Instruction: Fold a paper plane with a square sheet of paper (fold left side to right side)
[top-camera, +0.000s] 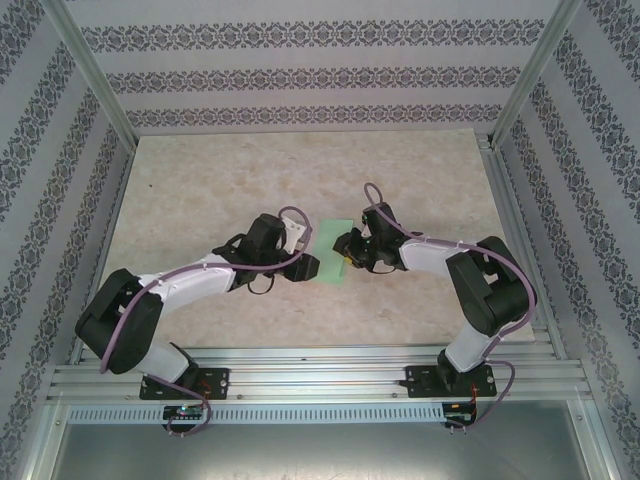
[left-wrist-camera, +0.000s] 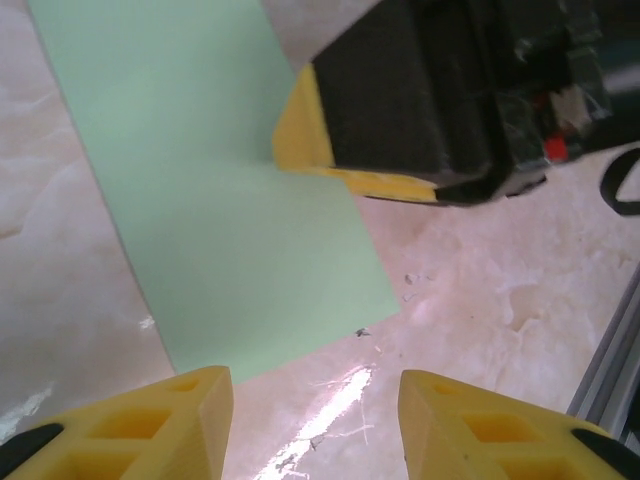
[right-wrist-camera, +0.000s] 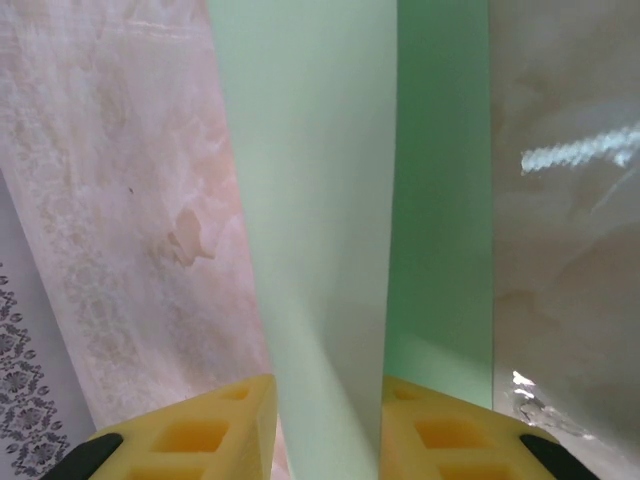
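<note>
i see the square sheet of paper mid-table between the arms, its right edge pinched in my right gripper. my left gripper hangs apart, empty, just beside the near corner. a loose pinch could skew the fold.

Bright even light, tabletop glare, soft wrist views

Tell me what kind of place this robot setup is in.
Probably a lab test cell, not a home: an aluminium frame boxes in a marble-look table, patterned backdrop panels form the walls, and both arms are bolted to a slotted rail.
</note>
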